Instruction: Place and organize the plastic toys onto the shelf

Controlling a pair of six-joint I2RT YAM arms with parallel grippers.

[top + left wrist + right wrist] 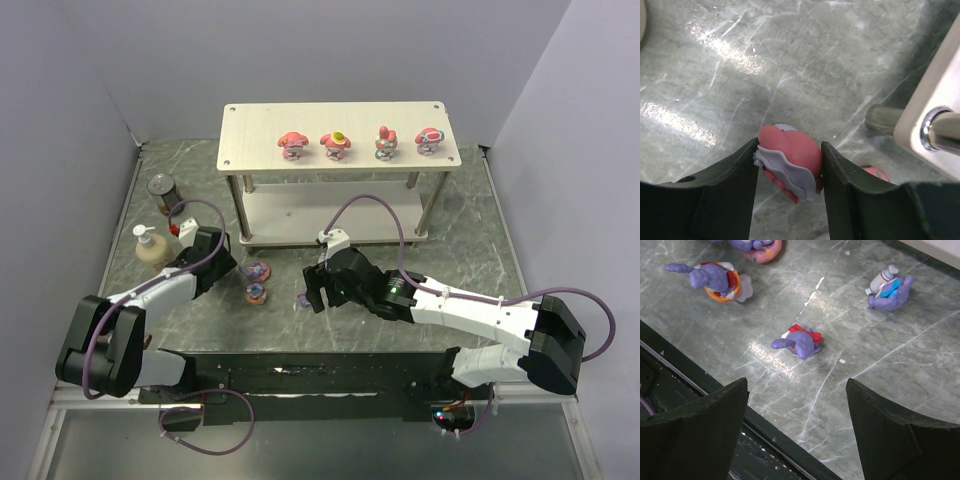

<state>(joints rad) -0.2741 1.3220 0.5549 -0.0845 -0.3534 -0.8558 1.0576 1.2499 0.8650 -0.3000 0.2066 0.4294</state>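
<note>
Underfoot, so to speak, lies a grey-green marbled table [480, 230] streaked with glare, boxed in by plain pale lilac walls [90, 60], with a black strip [300, 370] along its near edge. At the far side stands the shelf [250, 140], four pink figurines [337, 144] lined up along its top board; a dark tin can [162, 190] and a beige pump bottle [150, 245] sit by the left wall. The left gripper [790, 146] is down at the table just before the shelf's left legs, jaws closed against both sides of a pink toy [792, 157] with a grey frilled rim. The right gripper [797, 385] hangs with jaws wide and empty above a purple toy with a red bow [799, 342] lying on the table. Nearby lie a purple toy in an orange ring [715, 280] and a purple toy with a toothpaste tube [889, 290]. From above, the clamped toy is hidden under the left wrist. Its face cannot be made out in the left wrist view. A second pink toy [872, 172] peeks from behind the right finger, and a fourth purple figure [757, 247] is cut off by the frame's top edge.
</note>
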